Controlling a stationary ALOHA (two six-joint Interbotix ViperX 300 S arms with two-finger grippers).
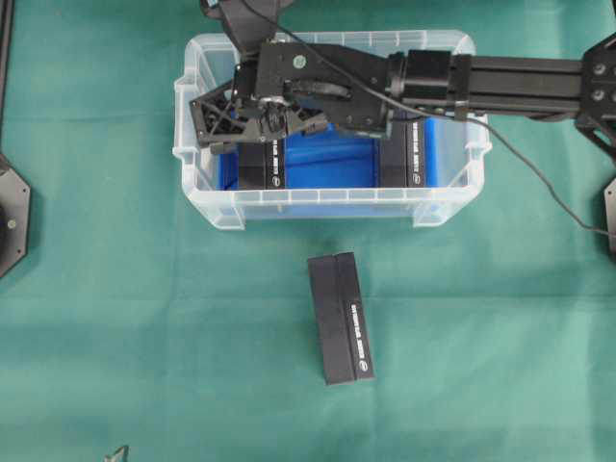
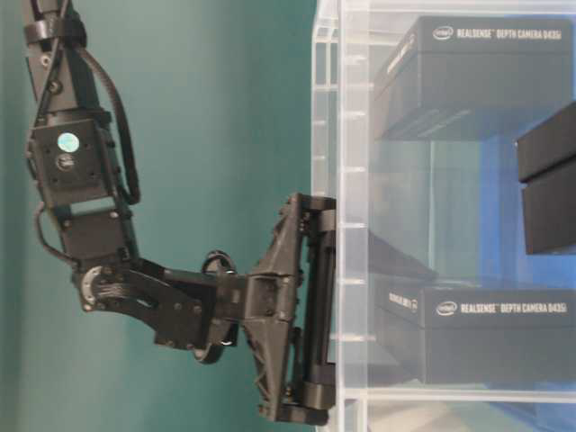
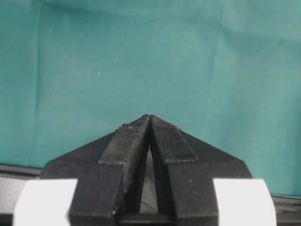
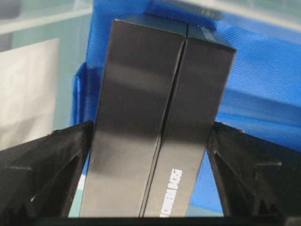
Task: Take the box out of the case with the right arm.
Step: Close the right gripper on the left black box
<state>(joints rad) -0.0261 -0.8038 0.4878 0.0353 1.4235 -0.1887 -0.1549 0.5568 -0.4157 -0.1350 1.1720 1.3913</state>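
The case (image 1: 327, 204) is a clear tub with a blue lining (image 4: 263, 84) and sits at the top middle of the table. The right arm reaches into its left half from the right. My right gripper (image 1: 219, 120) is open, and its fingertips (image 4: 70, 141) stand on either side of a black box (image 4: 155, 132) that stands upright on the lining. This box (image 1: 258, 166) is at the case's left, and a second black box (image 1: 406, 154) stands at its right. My left gripper (image 3: 149, 117) is shut on nothing above bare green cloth.
A third black box (image 1: 341, 318) stands upright on the green cloth in front of the case. A black cable (image 1: 539, 178) trails from the right arm over the case's right rim. Arm bases sit at the left edge (image 1: 12, 217) and the right edge.
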